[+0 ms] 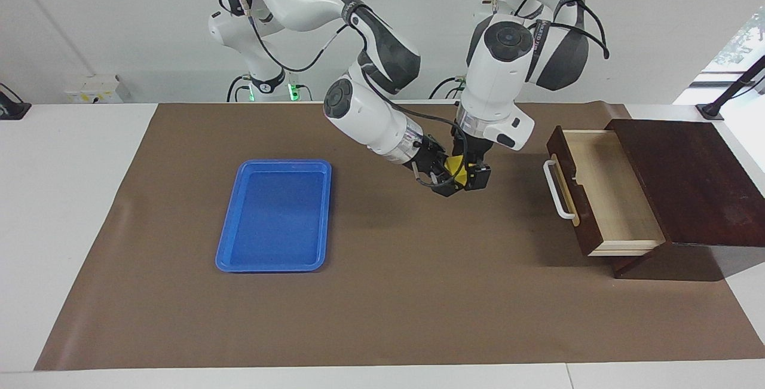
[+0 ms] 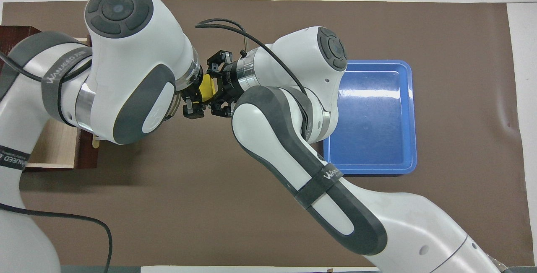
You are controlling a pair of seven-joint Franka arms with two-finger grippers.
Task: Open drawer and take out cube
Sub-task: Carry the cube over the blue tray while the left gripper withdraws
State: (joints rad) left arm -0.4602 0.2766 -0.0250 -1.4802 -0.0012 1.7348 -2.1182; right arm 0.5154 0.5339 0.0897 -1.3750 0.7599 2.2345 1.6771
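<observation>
**Task items**
- Cube [image 1: 455,165]: one, yellow, in the air at mid-frame in the facing view, over bare mat [image 1: 388,305] between tray and drawer. In the overhead view it [image 2: 207,90] shows as a yellow patch in the gap between the two wrists, in the upper half of the frame.
- Drawer [image 1: 568,198]: one, dark brown, pulled out, at the frame edge on the left arm's end of the table. Its pale interior shows nothing inside. One white bar handle [image 1: 557,190] faces the frame's middle.

**Grippers (two)**
- Right gripper [image 1: 447,180]: comes in slantwise from the upper middle of the frame and is clamped on the cube.
- Left gripper [image 1: 469,178]: points down at the same spot. Its fingers stand apart on either side of the cube without pinching it.
- The two meet tip to tip. From overhead the left wrist and right forearm cover most of both.

**Surroundings**
- Cabinet [image 1: 693,180]: one, dark brown, housing the drawer at the frame edge.
- Tray [image 1: 272,268]: one, blue, flat, nothing in it, toward the right arm's end, well apart from the grippers. In the overhead view the right arm's elbow overlaps its edge.
- Mat: one, brown, covering most of the white table [image 1: 60,227].
- Nothing lies on the mat under the cube.
</observation>
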